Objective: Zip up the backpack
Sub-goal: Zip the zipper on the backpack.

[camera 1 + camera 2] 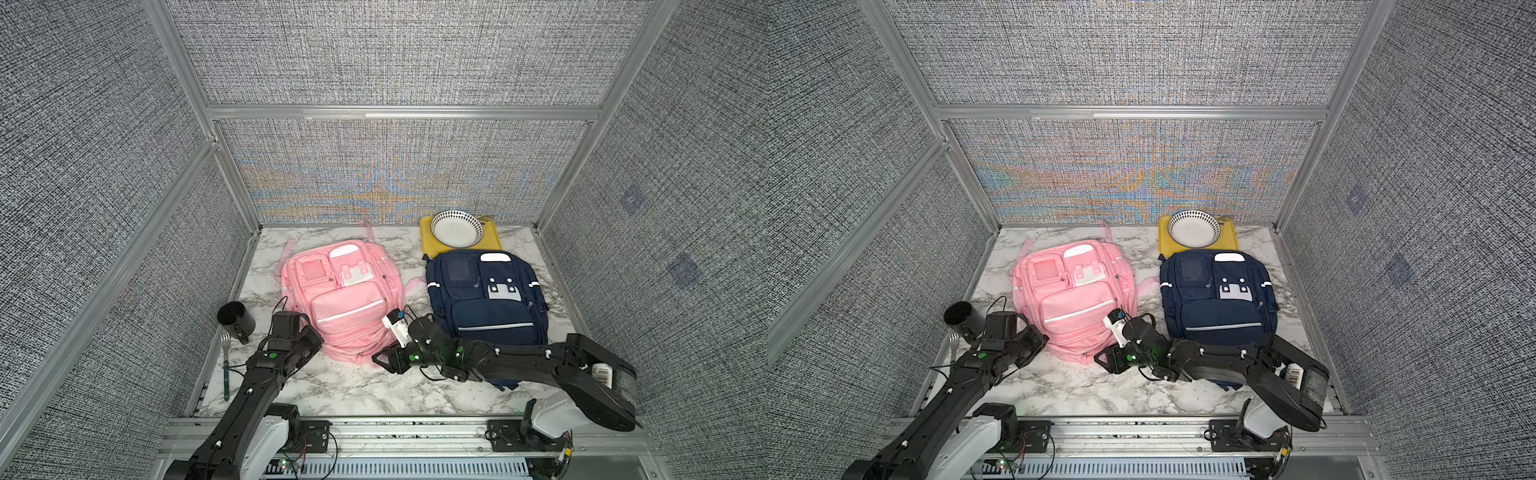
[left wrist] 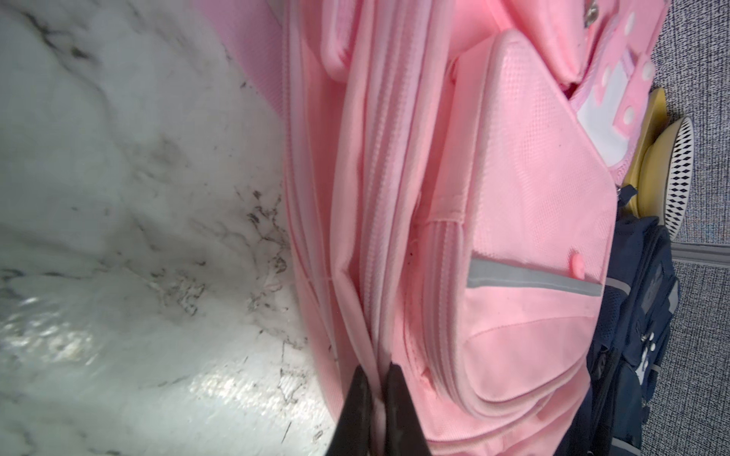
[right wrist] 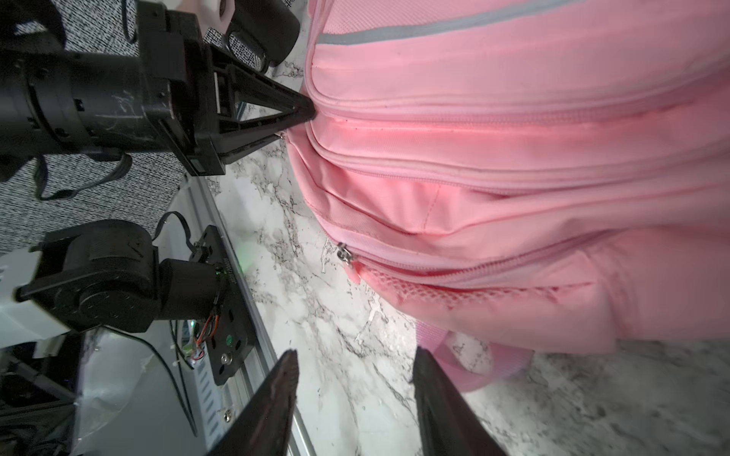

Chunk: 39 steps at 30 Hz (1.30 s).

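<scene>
Desk: We're over a white marble-look desk (image 1: 353,390) with grey veins and a glossy glare on its near left part.
Room: Grey woven panels close us in on three sides, held in an aluminium frame (image 1: 403,112).
Task's thing: The pink backpack (image 1: 345,299) lies front up, left of centre, with its bottom end towards the near edge. A navy backpack (image 1: 486,295) lies just beside it on the right.
Left pincer: The left pincer (image 2: 378,391) is pinched tight on a fold of the pink backpack at its near left corner, right along a zip line.
Right pincer: The right pincer (image 3: 355,367) has its jaws well apart with nothing between them, low over bare desk just off the pack's near edge. A metal zipper pull (image 3: 344,252) sits close ahead of it.
Edges: A black cup (image 1: 235,318) stands by the left edge, and a fork (image 1: 226,376) lies along that edge nearer us. At the far right, a yellow board (image 1: 494,243) carries a patterned bowl (image 1: 456,230), right against the navy pack's far end.
Open room: We've got a bare strip of desk along the near edge, in front of both packs.
Writing: There's a barcode sticker (image 1: 600,374) on the right arm, too small for us to read.
</scene>
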Tool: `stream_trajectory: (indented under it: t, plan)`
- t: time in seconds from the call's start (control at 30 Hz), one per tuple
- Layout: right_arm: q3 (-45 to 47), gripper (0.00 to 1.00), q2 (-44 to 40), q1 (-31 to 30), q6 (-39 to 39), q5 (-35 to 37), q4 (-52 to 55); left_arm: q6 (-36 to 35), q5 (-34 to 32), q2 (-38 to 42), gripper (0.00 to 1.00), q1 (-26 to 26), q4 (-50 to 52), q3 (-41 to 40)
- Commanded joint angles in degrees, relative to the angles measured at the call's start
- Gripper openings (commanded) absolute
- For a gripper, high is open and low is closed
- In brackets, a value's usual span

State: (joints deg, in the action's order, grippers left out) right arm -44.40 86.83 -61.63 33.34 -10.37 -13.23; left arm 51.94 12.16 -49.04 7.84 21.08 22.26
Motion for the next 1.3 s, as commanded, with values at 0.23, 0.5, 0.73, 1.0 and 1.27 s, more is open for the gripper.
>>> stream_trajectory:
  t: [0.23, 0.5, 0.73, 1.0, 1.27]
  plan:
    - [-9.7, 0.49, 8.0, -5.2, -7.4, 10.8, 12.7, -1.2, 1.8, 1.0, 0.0, 0.0, -2.7, 0.2]
    - [-5.6, 0.48, 10.9, -9.4, -1.3, 13.8, 0.4, -1.6, 2.6, 0.7, 0.0, 0.0, -2.7, 0.5]
    - [-7.3, 0.48, 13.4, -10.2, 0.2, 15.6, -2.0, -1.3, 2.8, 2.0, 0.0, 0.0, -2.5, 0.0]
    - [-8.4, 0.48, 14.9, -9.4, 0.7, 19.3, -0.1, -1.3, 2.9, 2.5, 0.0, 0.0, -2.3, -0.2]
    - [-8.8, 0.48, 16.0, -7.6, -0.4, 20.2, 0.4, -0.9, 2.6, 4.1, 0.0, 0.0, -1.7, -0.6]
